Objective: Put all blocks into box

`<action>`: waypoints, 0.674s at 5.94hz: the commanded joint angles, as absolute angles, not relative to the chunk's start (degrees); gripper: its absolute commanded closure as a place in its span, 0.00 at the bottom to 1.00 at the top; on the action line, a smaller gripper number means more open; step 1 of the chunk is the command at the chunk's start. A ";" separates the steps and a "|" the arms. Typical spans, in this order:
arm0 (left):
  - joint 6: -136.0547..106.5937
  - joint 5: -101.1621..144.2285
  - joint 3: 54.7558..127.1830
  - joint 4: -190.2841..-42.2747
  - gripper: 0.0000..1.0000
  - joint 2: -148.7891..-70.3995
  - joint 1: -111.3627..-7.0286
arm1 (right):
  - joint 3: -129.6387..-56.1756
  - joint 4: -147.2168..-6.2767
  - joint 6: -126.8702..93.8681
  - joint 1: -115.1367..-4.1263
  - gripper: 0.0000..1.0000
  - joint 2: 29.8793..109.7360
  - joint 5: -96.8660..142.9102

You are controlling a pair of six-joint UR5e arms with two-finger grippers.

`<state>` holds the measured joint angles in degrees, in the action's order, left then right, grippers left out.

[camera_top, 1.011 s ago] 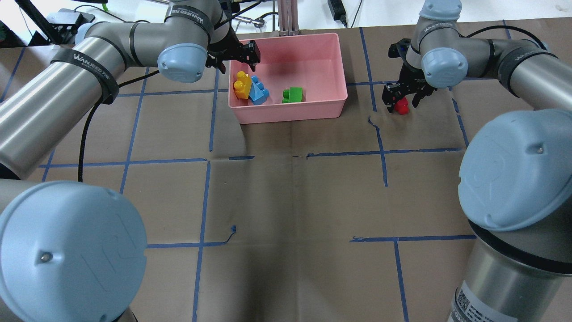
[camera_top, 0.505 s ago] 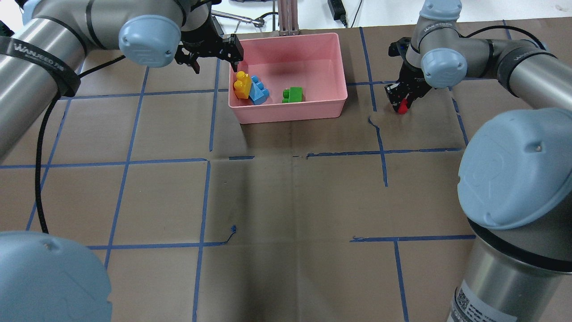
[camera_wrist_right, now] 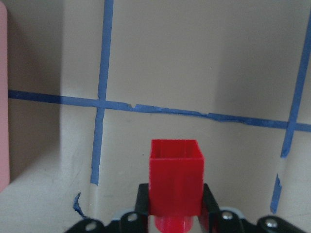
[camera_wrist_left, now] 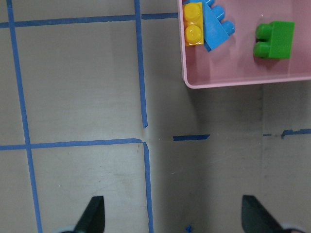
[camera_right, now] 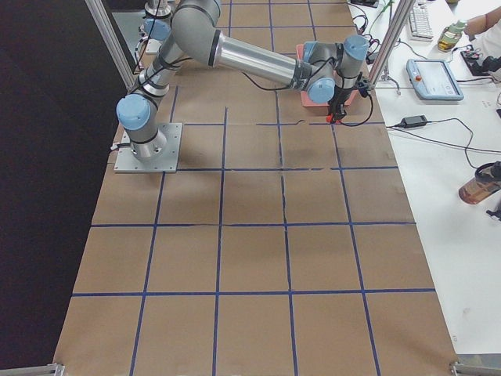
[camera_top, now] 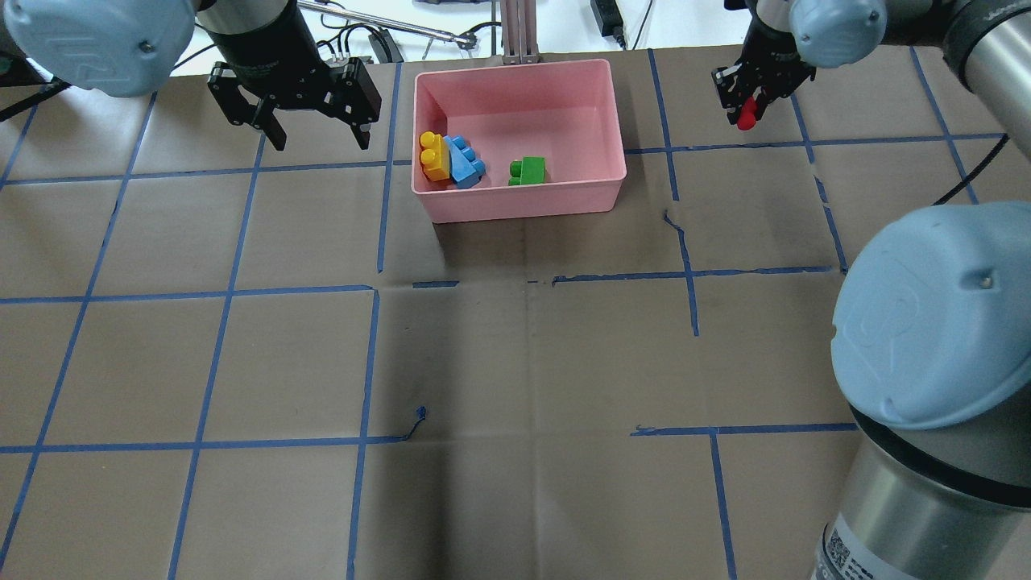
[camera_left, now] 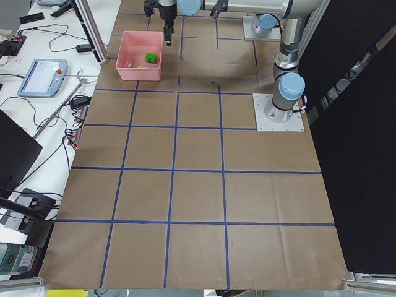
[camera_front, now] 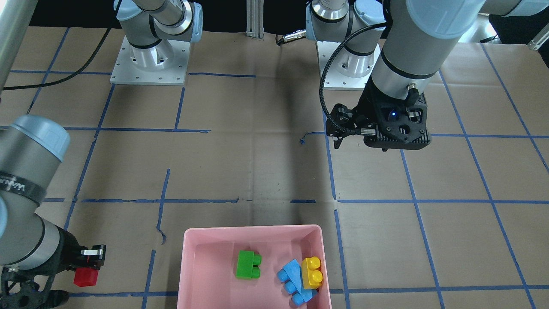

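- Table (camera_top: 515,362) covered in brown paper, with blue tape lines (camera_top: 233,242) marking a grid of squares; the paper is creased near the middle.
- White benches run along the far edge, with a teach pendant (camera_right: 432,78), loose cables and a bottle (camera_right: 479,182). A black screen (camera_left: 359,124) stands behind the robot.
- Each arm is bolted to a grey base plate (camera_right: 149,147).
- Pink box (camera_top: 564,205) sits at the far side of the table, near the middle.
- In the box: yellow block (camera_top: 435,155) touching the light blue block (camera_top: 465,161) by the left wall, with the green block (camera_top: 529,171) a little apart from them.
- Left arm reaches forward. The left gripper (camera_top: 320,143) points down over bare table just left of the box, fingers spread wide and holding nothing.
- Right arm stretches out to the far right of the box. The right gripper (camera_top: 747,103) points down and is pinching the red block (camera_top: 747,113), which is outside the box and well apart from it. The block looks clear of the paper.
- A dark band on the right arm (camera_front: 17,184) carries white lettering, cut off and unreadable.
- The near right arm segment has a QR-style label (camera_top: 842,540); its print is too small to read.
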<state>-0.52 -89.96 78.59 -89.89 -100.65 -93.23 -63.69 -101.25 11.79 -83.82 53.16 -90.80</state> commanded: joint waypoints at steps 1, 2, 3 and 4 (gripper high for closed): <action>-0.18 -89.56 78.66 -90.18 0.00 -99.06 -93.08 | -55.31 -91.79 3.74 -86.99 0.87 53.61 -89.66; -0.18 -89.65 78.66 -89.48 0.00 -98.88 -92.99 | -55.11 -92.19 -2.14 -91.10 0.87 53.61 -89.13; -0.18 -90.08 78.66 -89.56 0.00 -98.18 -92.73 | -55.19 -93.24 -9.68 -95.84 0.87 52.92 -89.12; -0.18 -89.91 78.66 -89.47 0.00 -98.17 -92.72 | -55.20 -95.34 -13.50 -99.11 0.87 50.13 -89.21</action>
